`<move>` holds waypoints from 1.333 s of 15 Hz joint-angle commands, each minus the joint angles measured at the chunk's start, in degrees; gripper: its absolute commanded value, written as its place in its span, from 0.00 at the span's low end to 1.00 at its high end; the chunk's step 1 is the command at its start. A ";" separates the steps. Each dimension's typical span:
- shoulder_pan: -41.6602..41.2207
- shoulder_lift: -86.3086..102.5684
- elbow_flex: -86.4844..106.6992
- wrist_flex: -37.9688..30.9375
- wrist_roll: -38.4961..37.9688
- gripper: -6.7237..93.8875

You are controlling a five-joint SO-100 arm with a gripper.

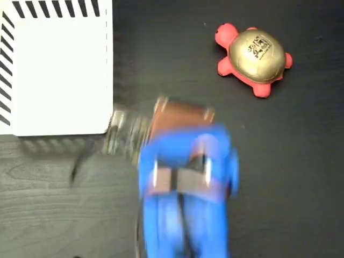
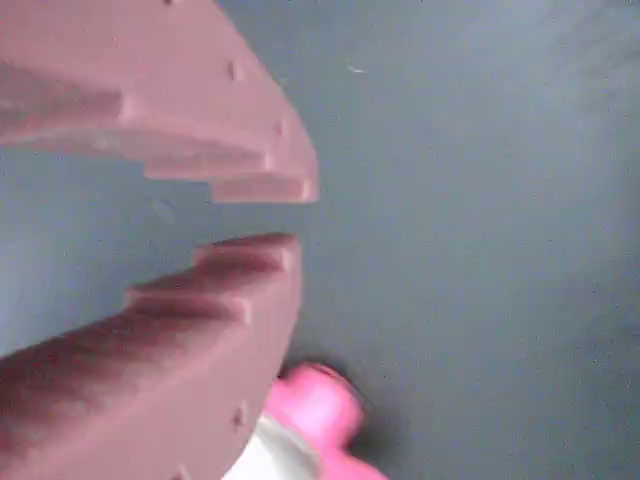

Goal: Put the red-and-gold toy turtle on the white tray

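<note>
With nothing between its slightly parted fingers, the gripper [image 2: 285,215] hangs over bare table [image 1: 290,177], the turtle [image 1: 252,60] just beside it and the tray [image 1: 54,70] opposite, likely lining up a grab.

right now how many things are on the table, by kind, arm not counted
toy turtle, red body with gold shell: 1
white tray with black stripes along its edges: 1
total: 2

The turtle lies on the dark table, not on the tray. The gripper holds nothing, its fingers slightly apart.
</note>
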 commanded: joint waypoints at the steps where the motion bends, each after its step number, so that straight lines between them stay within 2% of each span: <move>1: 5.36 -13.54 -18.90 5.36 2.90 0.07; 3: 8.79 -25.49 -31.11 9.67 3.87 0.07; 7: 13.97 -39.81 -49.48 13.97 3.25 0.07; 8: 14.50 -42.10 -52.65 15.82 3.34 0.14; 9: 15.03 -44.47 -55.90 17.93 3.34 0.27; 11: 14.94 -49.22 -60.82 22.32 2.11 0.47; 13: 14.24 -50.89 -62.40 23.38 0.53 0.59; 16: 14.59 -52.56 -64.95 23.99 0.35 0.61; 17: 15.29 -53.61 -65.92 23.99 0.26 0.68; 20: 17.23 -61.35 -71.89 24.43 -0.26 0.68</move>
